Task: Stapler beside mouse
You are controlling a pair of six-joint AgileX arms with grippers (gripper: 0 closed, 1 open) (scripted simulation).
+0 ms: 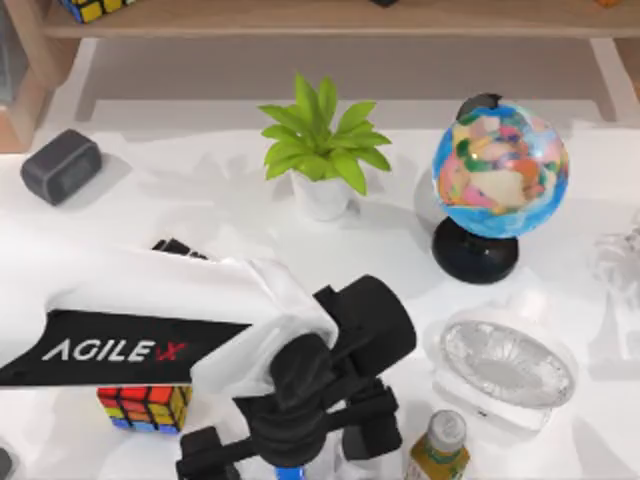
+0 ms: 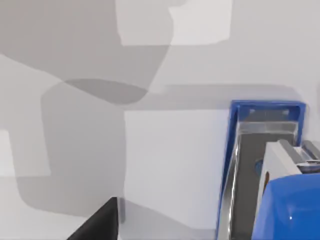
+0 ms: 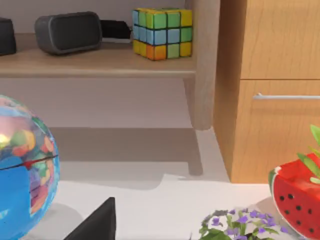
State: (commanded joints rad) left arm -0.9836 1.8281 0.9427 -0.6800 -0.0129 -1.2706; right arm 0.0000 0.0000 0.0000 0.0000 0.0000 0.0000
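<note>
The bright blue stapler (image 2: 289, 207) lies on the white table. In the left wrist view it is close under the camera, with its metal channel (image 2: 250, 165) showing. From above, a sliver of the stapler (image 1: 290, 472) peeks out at the table's front edge, under my left gripper (image 1: 290, 448). That gripper hovers right over it, open, with one black fingertip (image 2: 100, 222) well to the side of the stapler. The mouse is hidden. My right gripper is parked away from the table's middle; one of its fingers (image 3: 97, 222) shows, spread wide with nothing held.
A colourful puzzle cube (image 1: 145, 405) sits just left of the gripper. A bottle (image 1: 440, 445) and a round white fan (image 1: 505, 365) stand to its right. Potted plant (image 1: 320, 150), globe (image 1: 500, 170) and grey speaker (image 1: 60, 165) stand farther back. A small black thing (image 1: 180, 247) peeks past my left arm.
</note>
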